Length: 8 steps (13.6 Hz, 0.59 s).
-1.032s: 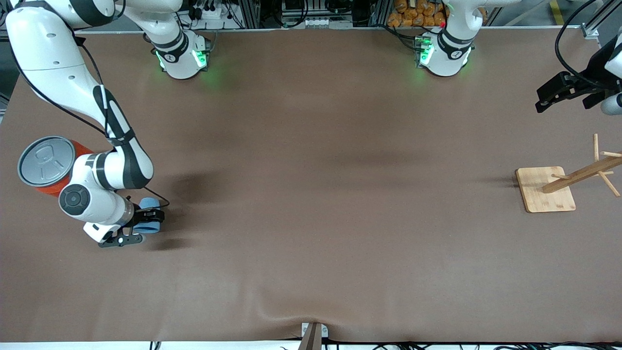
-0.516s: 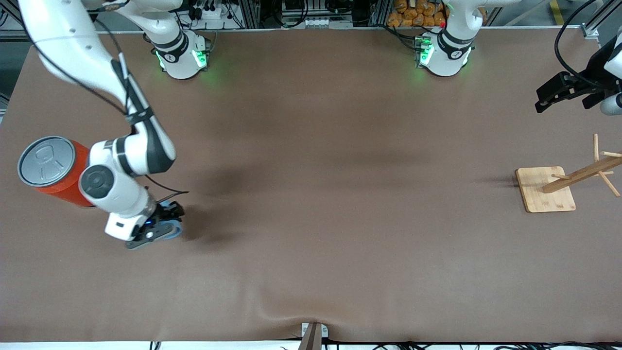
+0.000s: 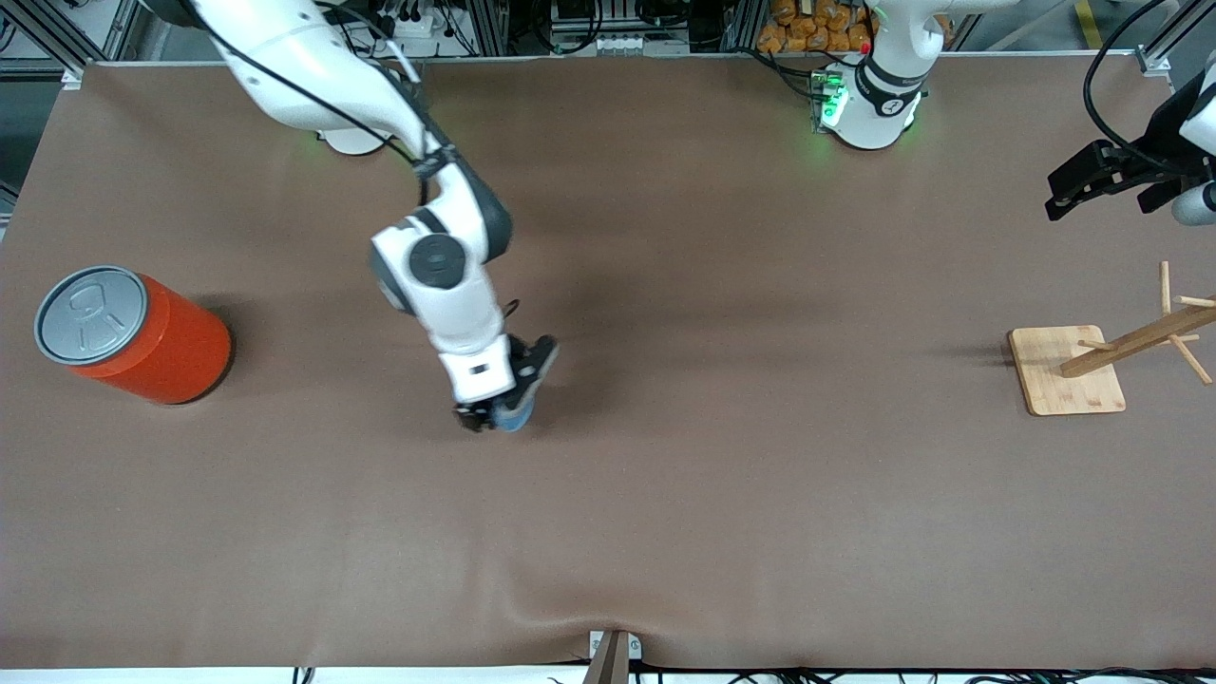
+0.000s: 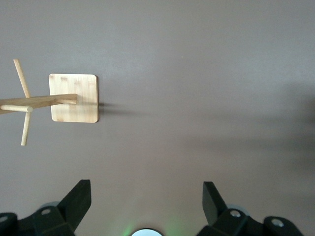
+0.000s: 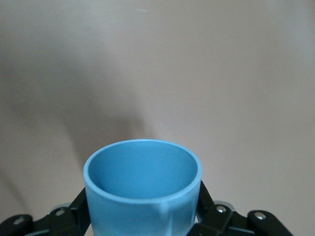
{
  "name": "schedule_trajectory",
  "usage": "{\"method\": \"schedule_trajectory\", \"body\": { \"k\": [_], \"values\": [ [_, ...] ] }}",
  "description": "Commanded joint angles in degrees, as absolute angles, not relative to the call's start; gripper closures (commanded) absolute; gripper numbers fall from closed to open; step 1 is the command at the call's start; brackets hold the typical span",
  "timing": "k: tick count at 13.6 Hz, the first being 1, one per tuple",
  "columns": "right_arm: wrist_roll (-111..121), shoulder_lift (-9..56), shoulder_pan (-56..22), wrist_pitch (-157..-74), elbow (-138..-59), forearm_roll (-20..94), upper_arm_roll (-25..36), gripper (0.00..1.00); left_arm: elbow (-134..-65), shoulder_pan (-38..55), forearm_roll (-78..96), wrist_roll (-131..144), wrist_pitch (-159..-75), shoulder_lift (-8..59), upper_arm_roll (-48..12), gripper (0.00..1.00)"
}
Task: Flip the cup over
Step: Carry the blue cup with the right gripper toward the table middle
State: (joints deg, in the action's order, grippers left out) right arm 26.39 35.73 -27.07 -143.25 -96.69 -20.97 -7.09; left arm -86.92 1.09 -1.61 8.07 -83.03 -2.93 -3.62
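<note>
Two arms are sharing the brown worktop [image 3: 722, 494] from where I'm standing. An orange can [image 3: 142, 337] with a grey lid is sitting upright at the right arm's end of the worktop. Next along, the right claw [image 3: 496, 416] is hanging over the middle of the worktop, its fingers [image 5: 81, 206] clamped on the light-blue cup [image 3: 516, 415]. In the right wrist view the cup [image 5: 142, 189] is showing its open mouth and blue inside, with the fingers pressing on both sides of its wall. A wooden peg stand [image 3: 1092, 361] is resting on its square base toward the left arm's end. Above it, the left claw [image 3: 1078, 185] is waiting in the air, its fingers [image 4: 76, 204] standing wide apart and holding nothing.
</note>
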Motion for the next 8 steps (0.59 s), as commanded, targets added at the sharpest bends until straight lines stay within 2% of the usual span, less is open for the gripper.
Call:
{"method": "schedule_trajectory", "body": {
  "k": [1,3,4,5,6,8],
  "values": [
    [29.88,41.57,-32.16,-143.26,-90.09,-27.77,-6.15,0.57,-86.22,0.70,-1.23,7.38,-82.00,-2.99,-3.96,0.00],
    [30.06,42.18,-33.57,-143.26,-90.00,-27.69,-6.15,0.57,-86.31,0.70,-0.97,7.38,-82.00,-2.90,-3.96,0.00],
    [29.97,42.71,-33.66,-143.26,-89.56,-27.69,-6.41,0.53,-86.40,0.70,-0.79,7.47,-82.00,-2.90,-3.96,0.00],
    [29.80,42.89,-34.36,-143.26,-88.69,-27.42,-6.42,0.22,-86.48,0.79,-0.70,7.38,-82.00,-2.90,-4.04,0.00],
    [29.01,43.24,-35.06,-143.35,-87.90,-27.33,-6.42,0.00,-86.48,1.23,-0.79,7.38,-82.00,-2.81,-4.04,0.00],
    [26.99,43.51,-35.16,-143.26,-86.66,-27.25,-6.59,0.00,-86.48,1.67,-0.79,7.82,-82.00,-2.73,-5.00,0.00]
  ]
}}
